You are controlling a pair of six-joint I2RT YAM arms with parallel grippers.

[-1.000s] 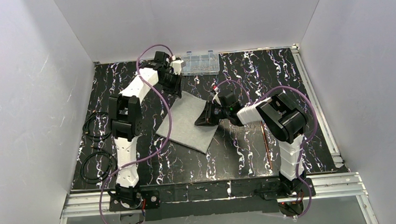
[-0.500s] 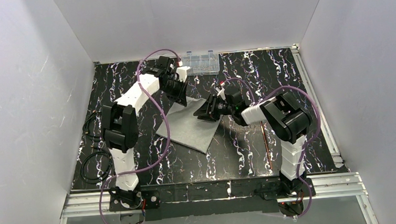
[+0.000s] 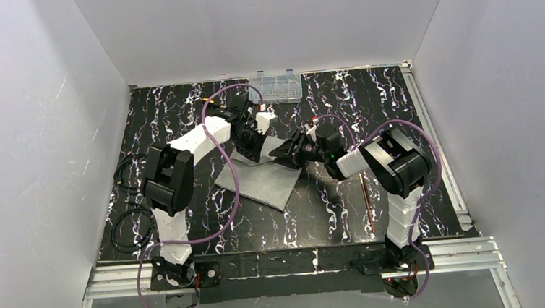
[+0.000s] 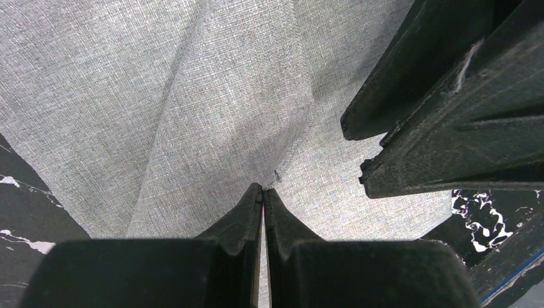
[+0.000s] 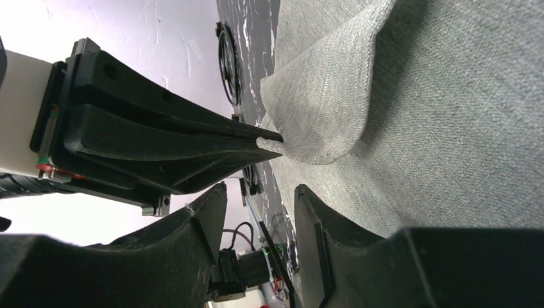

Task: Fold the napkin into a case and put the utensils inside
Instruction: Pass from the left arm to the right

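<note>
I'm looking at the black marbled counter [image 3: 412,115], with both arms reaching in toward centre. The napkin [image 3: 257,184] lies just left of centre, skewed and mostly flat. Its 1 o'clock corner is raised off the counter and curls over.

The left end effector [image 4: 263,192] is fully closed, with that raised corner pinched at its tips. Creases fan out across the cloth from the pinch.

The right end effector [image 5: 260,192] comes in from 3 o'clock, jaws parted with a clear gap and nothing between them. Its tips sit just beside the lifted corner and the left tips. I can't tell whether it touches the cloth.

The clear plastic box [image 3: 277,87] sits at 12 o'clock against the far edge, well apart from the napkin.

The utensils [image 3: 362,191] are thin copper pieces lying flat on the counter at 4 o'clock from the napkin. They are beside the right arm and outside the cloth.
</note>
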